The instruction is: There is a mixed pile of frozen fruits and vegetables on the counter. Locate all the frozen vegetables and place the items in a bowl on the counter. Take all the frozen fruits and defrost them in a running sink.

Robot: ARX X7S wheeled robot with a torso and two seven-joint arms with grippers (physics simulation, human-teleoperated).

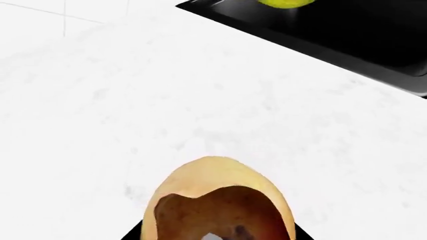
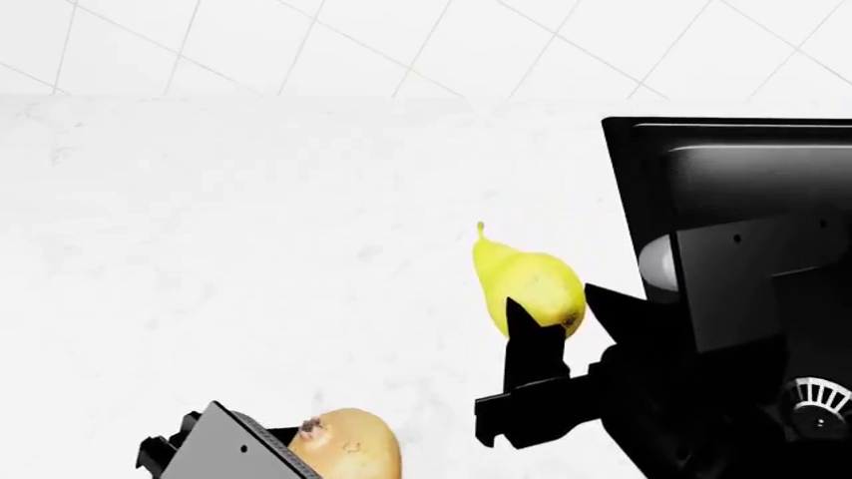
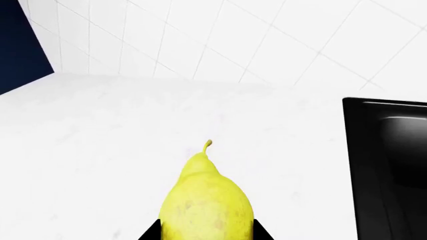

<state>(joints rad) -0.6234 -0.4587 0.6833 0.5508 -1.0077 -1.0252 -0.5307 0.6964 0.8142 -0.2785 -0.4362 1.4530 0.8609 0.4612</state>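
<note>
My right gripper (image 2: pixel 570 321) is shut on the yellow pear (image 2: pixel 526 282), stem pointing away, just left of the black sink (image 2: pixel 725 170). In the right wrist view the pear (image 3: pixel 207 197) fills the gap between the black fingers (image 3: pixel 150 233). My left gripper (image 2: pixel 286 447) is shut on the rounded tan-yellow thing (image 2: pixel 353 449) low over the white counter (image 2: pixel 239 249). In the left wrist view that thing (image 1: pixel 220 195) sits between the jaws, with the pear (image 1: pixel 287 2) showing at the sink's edge (image 1: pixel 313 35). The vegetables, the bowl and the reddish fruit are out of view.
A white tiled wall (image 2: pixel 399 45) backs the counter. The sink's left rim (image 3: pixel 350 165) runs close beside the right gripper. A navy blue panel (image 3: pixel 20 45) shows at the far corner in the right wrist view.
</note>
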